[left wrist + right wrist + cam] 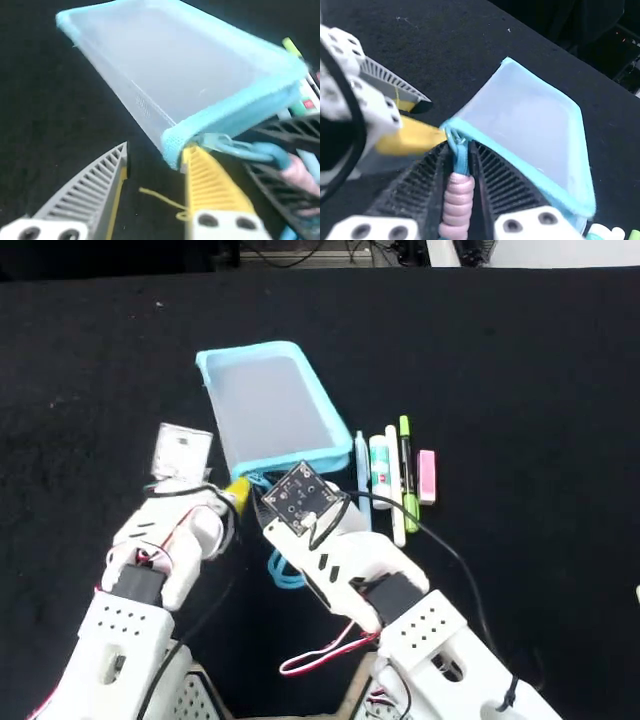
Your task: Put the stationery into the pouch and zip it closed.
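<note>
A light-blue pouch [265,405] lies flat on the black table, its zip edge toward the arms. My right gripper [461,150] is shut on the blue zipper pull [460,157] at the pouch's near corner, with a pink coil [457,200] between the black fingers. My left gripper [155,150] stands open at the same corner [174,145], and its yellow finger [210,190] touches the corner. In the high view both grippers [238,492] [262,502] meet at the pouch's near edge. The stationery lies right of the pouch: a blue pen [361,475], a white tube [380,472], a white pen [394,495], a green pen [407,470] and a pink eraser [427,476].
A blue strap loop [285,575] trails from the pouch under the right arm. A red and white cable [320,652] hangs by that arm's base. Open black tabletop [520,370] stretches to the right and behind the pouch.
</note>
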Motion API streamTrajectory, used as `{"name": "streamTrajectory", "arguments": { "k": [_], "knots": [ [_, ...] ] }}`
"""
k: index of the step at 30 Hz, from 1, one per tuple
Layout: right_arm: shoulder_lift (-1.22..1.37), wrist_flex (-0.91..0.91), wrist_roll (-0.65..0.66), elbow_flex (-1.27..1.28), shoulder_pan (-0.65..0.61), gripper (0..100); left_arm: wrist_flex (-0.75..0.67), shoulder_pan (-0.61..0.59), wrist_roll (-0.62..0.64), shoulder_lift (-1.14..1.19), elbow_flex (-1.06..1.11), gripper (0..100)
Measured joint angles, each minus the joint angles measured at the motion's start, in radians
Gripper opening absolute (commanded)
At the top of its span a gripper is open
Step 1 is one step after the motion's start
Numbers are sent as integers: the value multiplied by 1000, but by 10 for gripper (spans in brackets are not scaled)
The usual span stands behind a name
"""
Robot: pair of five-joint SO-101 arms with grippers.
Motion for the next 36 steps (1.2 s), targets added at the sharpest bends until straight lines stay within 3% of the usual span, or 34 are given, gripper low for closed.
{"name": "streamTrajectory", "arguments": {
  "k": [11,17,24,32,36],
  "knots": [
    [0,0,-2,15,23,11,12,-66,104,-183,57,30],
    [0,0,-3,15,95,11,163,-184,107,-422,63,30],
    [-6,0,-5,15,106,11,308,-207,107,-652,64,30],
    [-242,250,-3,-25,135,11,325,-212,58,-549,20,30],
    [-358,279,-2,-25,135,11,368,-213,57,-397,-103,30]
  ]
}}
